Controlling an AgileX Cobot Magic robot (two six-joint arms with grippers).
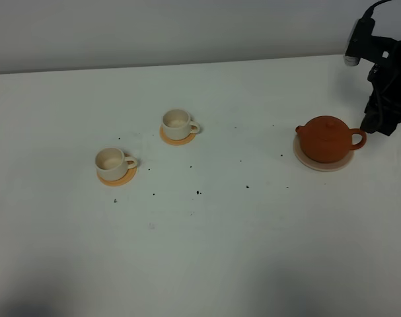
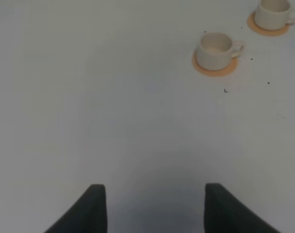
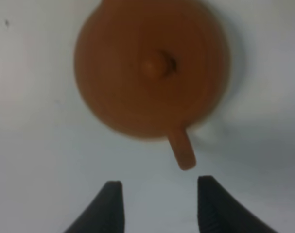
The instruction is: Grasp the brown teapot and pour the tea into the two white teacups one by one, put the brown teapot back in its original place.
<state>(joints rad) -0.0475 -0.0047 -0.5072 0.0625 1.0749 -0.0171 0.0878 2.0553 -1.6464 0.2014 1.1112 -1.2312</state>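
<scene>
The brown teapot (image 1: 327,139) is sitting upright, lid on, on the pale beige disc (image 1: 303,157) at the right middle of the overhead frame, its spout pointing left and its loop handle (image 1: 357,139) pointing right. The right pincer (image 3: 159,190) is hanging just to the right of that handle, at the right edge of the overhead frame, with its fingers spread wide and gripping nothing. Seen from its wrist, the handle is pointing toward the gap between the fingers, with its end lying just ahead of the fingertips, nearer one of them and apart from both. The left pincer (image 2: 154,194) is out of the overhead frame; its own wrist view is showing it spread too, hovering over bare surface with nothing between the fingers. The lower white teacup (image 1: 113,160) is standing left of centre and the upper white teacup (image 1: 177,122) up and to its right, each on an orange coaster (image 1: 121,179), both well apart from the teapot. The white desk (image 1: 253,251) is carrying scattered dark specks (image 1: 198,192) and is meeting a plain grey wall (image 1: 154,30) along the top.
</scene>
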